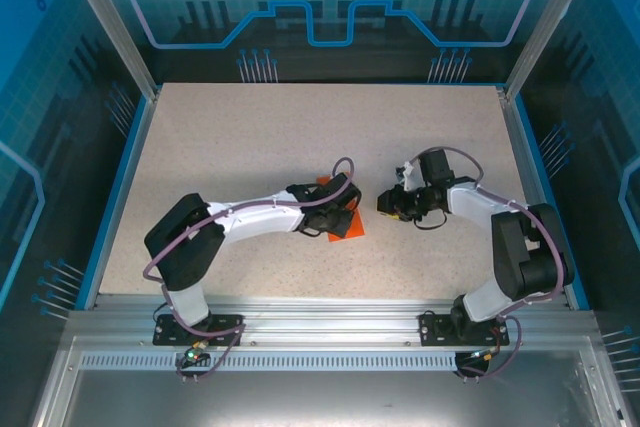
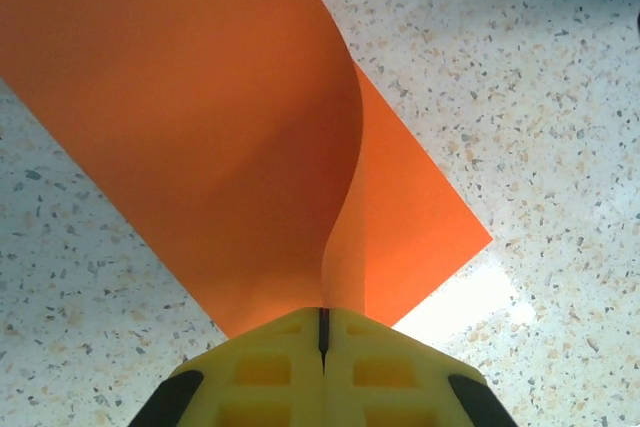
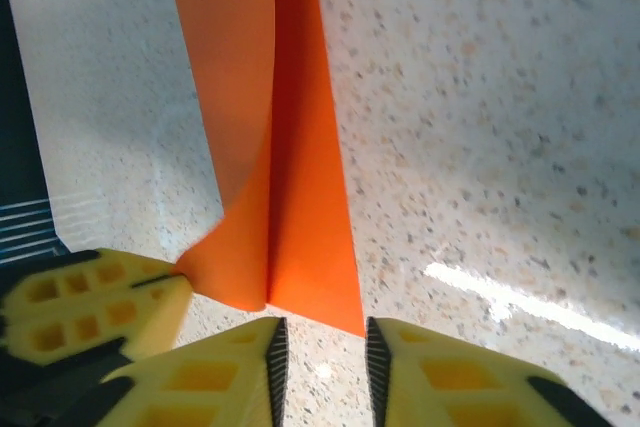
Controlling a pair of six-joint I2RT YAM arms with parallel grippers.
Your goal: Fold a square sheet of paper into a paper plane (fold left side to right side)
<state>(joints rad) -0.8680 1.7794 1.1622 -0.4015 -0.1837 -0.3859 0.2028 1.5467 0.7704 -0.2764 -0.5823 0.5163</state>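
Here the left gripper point(image 2: 323, 321) is closed tight on one edge of the sheet point(image 2: 200, 127). It holds that edge up off the table point(image 1: 250, 137), so the paper rises in a soft curl while the rest lies flat. The sheet sits mid-table, mostly under the left wrist, with an orange corner showing on its near side and another on its far side.

The right gripper point(image 3: 318, 345) is just right of the paper, pointing left at it. Its jaws are a narrow gap apart with nothing between them, and the sheet's nearest corner lies just beyond their tips.

I judge the fold turns on this: the lifted edge must travel right, over the flat half, with the crease running roughly near to far. The left arm has the paper; the right is close enough to pin or press.

The speckled tabletop is bare all around, with walls well apart.
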